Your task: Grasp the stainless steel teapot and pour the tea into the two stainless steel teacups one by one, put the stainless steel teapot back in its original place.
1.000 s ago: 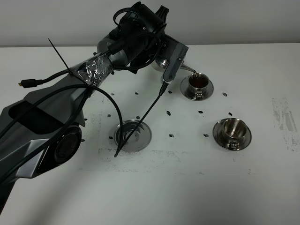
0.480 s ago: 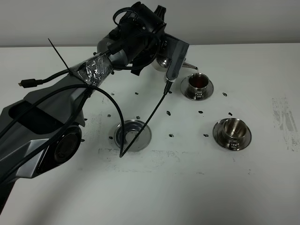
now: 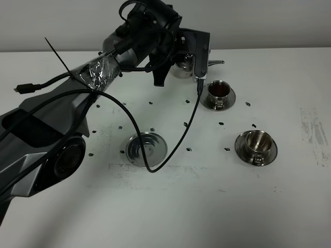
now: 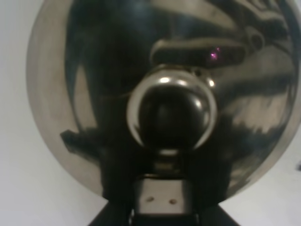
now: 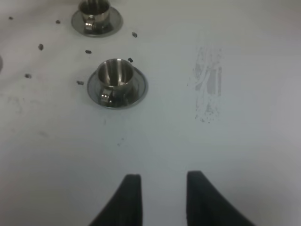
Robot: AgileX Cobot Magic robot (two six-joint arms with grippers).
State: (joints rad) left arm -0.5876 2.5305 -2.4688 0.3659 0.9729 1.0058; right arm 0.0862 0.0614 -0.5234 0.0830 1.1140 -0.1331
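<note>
A loose black cable [image 3: 176, 139] hangs from the left wrist and loops down onto the white table [image 3: 217, 206]. Its low bend lies across the right edge of the bare steel coaster plate [image 3: 137, 150], so the pot's original place is partly crossed. Small black marks [image 3: 221, 124] dot the surface between the plate and the cups, and a grey scuffed patch [image 3: 313, 129] sits well off to the right.

The left gripper [image 3: 200, 54] is clamped on the stainless steel teapot [image 3: 181, 68], which it holds in the air behind the far teacup [image 3: 218, 93]. In the left wrist view the lid and its round knob [image 4: 171, 113] fill nearly everything. The far teacup holds reddish-brown tea [image 3: 218, 90]. The near teacup [image 3: 255, 143] on its saucer is dry inside. The right gripper [image 5: 162, 188] hovers over bare table (nothing between its parted fingers), with the near teacup ahead of it.

A second ago the pot was tipped, with its spout [image 3: 216, 62] over the far teacup. Now the pot sits level, and the spout has lifted clear and points sideways above the cup's rim. The cable loop has swung from the plate's left part to its right edge.
</note>
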